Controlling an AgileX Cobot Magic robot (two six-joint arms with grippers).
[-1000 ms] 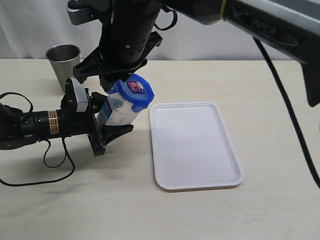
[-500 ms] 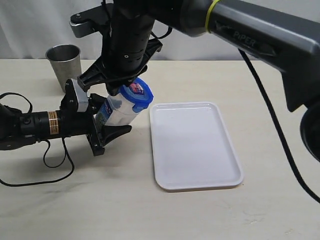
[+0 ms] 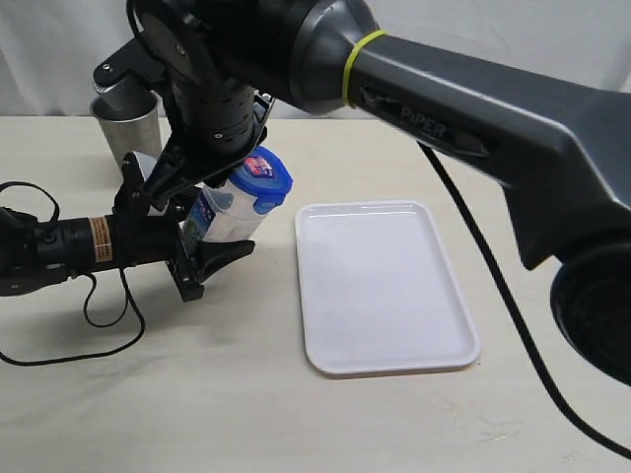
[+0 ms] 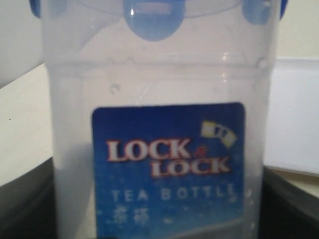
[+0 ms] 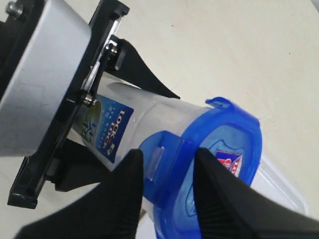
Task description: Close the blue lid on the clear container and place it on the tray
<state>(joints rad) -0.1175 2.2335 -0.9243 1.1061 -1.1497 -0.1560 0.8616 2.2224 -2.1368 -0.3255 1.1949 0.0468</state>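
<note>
Clear container (image 3: 223, 213), tall with a blue-white label, tilts just beside the tray (image 3: 389, 296), clamped by the left gripper (image 3: 215, 231); fingers of the right gripper (image 5: 168, 155) straddle a flap of its blue lid (image 3: 265, 178), grip impossible to tell

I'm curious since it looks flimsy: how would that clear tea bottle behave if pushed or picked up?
The clear container looks empty, so it is probably light. Its walls show no dent in the left gripper, so it is likely stiff. Tall and round, it may tip when upright or roll on its side.
</note>
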